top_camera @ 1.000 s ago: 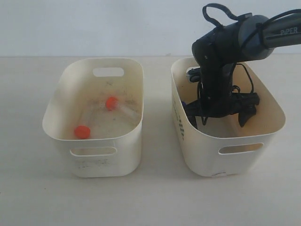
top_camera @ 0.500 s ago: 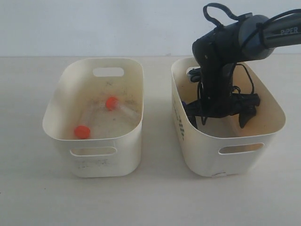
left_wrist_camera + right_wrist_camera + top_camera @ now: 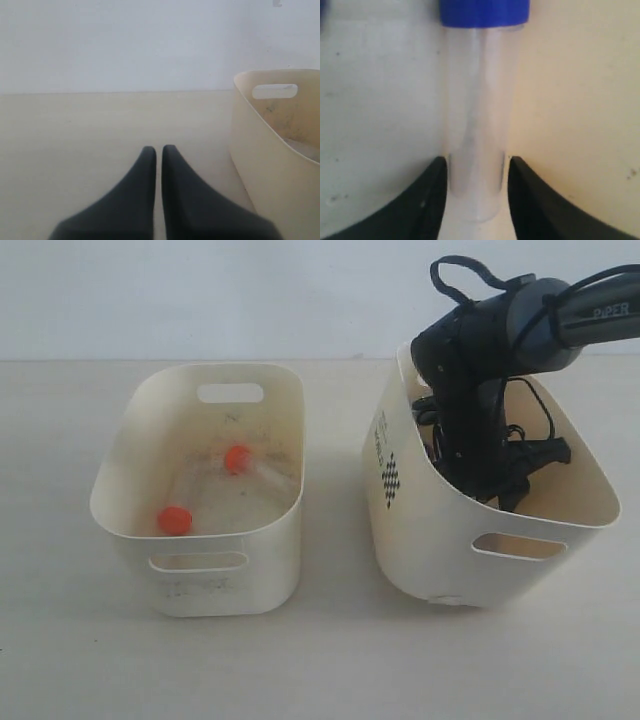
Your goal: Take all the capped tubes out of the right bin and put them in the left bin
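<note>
Your right gripper (image 3: 476, 167) is about to pinch just the blue-capped tube (image 3: 476, 95) by its tail end, so lifting may let it slip.

Bright, diffuse light falls evenly on the pale, washed-out worktop (image 3: 330, 660), leaving only faint soft-edged shadows by the left bin (image 3: 210, 580) and right bin (image 3: 440, 540) toward its near edge. Up close, the left tool (image 3: 156, 150) is a dark, blurred shape without detail. The blue-capped tube (image 3: 475, 125) looks soft and hazy, the bin floor around it tinted cool on one side, warm yellow on the other.
</note>
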`<state>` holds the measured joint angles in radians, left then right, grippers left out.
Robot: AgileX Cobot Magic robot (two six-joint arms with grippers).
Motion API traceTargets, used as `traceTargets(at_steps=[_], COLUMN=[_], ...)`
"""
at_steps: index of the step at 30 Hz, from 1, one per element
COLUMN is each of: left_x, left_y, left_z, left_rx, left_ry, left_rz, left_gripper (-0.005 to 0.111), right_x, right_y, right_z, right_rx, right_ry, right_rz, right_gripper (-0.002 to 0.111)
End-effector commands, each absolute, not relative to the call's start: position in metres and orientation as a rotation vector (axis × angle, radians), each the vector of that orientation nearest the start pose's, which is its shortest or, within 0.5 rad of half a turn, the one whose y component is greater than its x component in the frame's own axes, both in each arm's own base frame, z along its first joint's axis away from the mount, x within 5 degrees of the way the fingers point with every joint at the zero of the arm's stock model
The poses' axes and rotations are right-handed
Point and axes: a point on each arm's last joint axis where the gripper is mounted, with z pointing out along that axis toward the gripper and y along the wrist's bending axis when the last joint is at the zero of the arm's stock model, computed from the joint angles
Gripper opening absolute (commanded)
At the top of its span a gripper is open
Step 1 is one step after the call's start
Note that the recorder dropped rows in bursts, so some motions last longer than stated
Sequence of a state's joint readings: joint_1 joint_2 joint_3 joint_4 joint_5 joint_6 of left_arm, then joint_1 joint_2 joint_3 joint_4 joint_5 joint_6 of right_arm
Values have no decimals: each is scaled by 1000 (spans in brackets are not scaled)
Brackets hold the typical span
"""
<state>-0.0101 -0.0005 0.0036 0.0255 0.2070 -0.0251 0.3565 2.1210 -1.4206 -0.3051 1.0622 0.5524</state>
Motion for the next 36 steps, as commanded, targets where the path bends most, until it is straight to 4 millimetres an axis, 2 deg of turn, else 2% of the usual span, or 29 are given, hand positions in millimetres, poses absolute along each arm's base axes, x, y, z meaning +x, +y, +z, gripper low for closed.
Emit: traceTargets(at_steps=[1,4,6,8,13,15,19,21,24,29,36], left_x=[56,56,56,56,56,56,56,56,56,56,56], left_y=[0,0,0,0,0,0,0,0,0,0,0], left_z=[195,195,195,195,195,195,195,195,195,195,195], left_rx=[-8,-8,-8,-8,-8,-8,-8,-8,-8,-8,-8], left_ry=[1686,1686,1686,1686,1686,1686,1686,1686,1686,1686,1686], left_rz=[-16,-16,-16,-16,-16,-16,-16,-16,-16,-16,-16], left_gripper=[4,4,4,4,4,4,4,4,4,4,4], right_x=[372,372,372,373,373,373,373,373,373,374,374], right_y=[120,120,120,120,121,121,121,122,122,123,123], right_z=[117,117,117,117,117,117,117,116,116,116,123], right_rx=[90,84,83,83,74,74,76,57,49,31,39], right_ry=[3123,3123,3122,3120,3118,3118,3117,3122,3123,3114,3095], right_rz=[-341,-341,-340,-338,-334,-334,-323,-315,-316,-296,-275], right_gripper=[64,75,73,64,32,29,34,33,26,0,0])
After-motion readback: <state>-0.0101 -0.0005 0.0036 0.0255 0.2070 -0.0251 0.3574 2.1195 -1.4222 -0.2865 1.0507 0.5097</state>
